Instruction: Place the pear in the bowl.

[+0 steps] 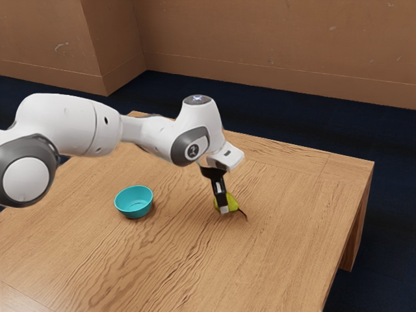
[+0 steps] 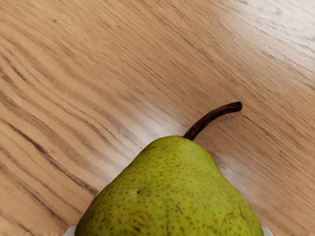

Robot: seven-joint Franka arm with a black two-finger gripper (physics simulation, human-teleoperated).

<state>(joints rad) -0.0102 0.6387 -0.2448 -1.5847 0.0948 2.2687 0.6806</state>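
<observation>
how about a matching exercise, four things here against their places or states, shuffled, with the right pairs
Things:
1. speckled green pear
2. round turquoise bowl
3. thin dark-brown stem
4. brown wooden table

Places or states:
A. under the bowl
B. sticking out from the fruit's narrow end
C. empty, nearer the exterior view's left than the fruit
D. at the black gripper, outside the bowl

Pairs: 1-D, 2-C, 3-B, 4-A

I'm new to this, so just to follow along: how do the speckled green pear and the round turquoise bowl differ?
The speckled green pear tapers to a dark curved stem; the round turquoise bowl is hollow and open-topped. The pear is mottled, the bowl plain. The pear is at the robot's jaws, while the bowl stands apart from them. Both are rounded.
</observation>
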